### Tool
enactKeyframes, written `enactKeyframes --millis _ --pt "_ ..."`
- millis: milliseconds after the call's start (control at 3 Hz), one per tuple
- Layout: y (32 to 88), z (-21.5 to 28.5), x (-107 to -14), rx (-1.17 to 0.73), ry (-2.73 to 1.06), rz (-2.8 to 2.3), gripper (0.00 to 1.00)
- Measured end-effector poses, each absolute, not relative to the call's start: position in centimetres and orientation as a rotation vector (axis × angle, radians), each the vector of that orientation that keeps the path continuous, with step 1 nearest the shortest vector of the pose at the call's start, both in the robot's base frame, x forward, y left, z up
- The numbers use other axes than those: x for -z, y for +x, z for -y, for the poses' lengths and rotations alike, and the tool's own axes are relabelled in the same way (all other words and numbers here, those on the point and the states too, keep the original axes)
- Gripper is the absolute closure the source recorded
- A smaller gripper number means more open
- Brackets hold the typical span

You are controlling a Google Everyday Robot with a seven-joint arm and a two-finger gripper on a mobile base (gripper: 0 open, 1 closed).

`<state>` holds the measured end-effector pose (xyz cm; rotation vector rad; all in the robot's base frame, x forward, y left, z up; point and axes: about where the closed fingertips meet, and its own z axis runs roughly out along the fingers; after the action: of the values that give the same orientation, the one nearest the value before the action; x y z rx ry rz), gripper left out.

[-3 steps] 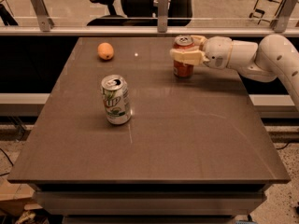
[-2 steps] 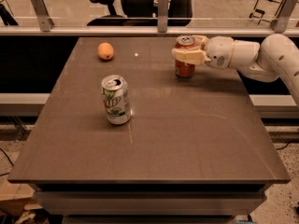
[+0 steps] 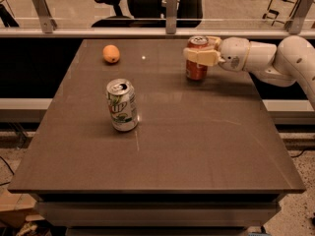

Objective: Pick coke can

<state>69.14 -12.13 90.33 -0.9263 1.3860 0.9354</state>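
Gripper (image 3: pixel 199 49): clasped round upright, silver-topped red aluminium coke can (image 3: pixel 196 72), far right.
White-and-green 7UP can (image 3: pixel 122 106): stood upright on smooth brown table (image 3: pixel 197 146).

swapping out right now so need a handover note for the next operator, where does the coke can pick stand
Gripper: at the table's far right side, set around the upper half of the coke can; a firm clamp cannot be confirmed.
Coke can: upright, base apparently on the table, no visible lift.
Done: reach and placement at the correct can.
Left: confirm the grip, then lift straight up.
Others: 7UP can stands mid-left and an orange fruit lies far left, both well apart from the arm.
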Motion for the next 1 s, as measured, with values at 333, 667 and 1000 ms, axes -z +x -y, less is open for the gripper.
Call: enactKeyframes --millis 333,667,1000 --pt "69.0 12.7 -91.1 -0.948 -0.908 -1.399 1.0" --pt "69.0 13.1 -92.3 -0.934 -0.915 -1.406 1.0" --pt "69.1 13.3 -93.5 -0.929 -0.923 -1.404 1.0"
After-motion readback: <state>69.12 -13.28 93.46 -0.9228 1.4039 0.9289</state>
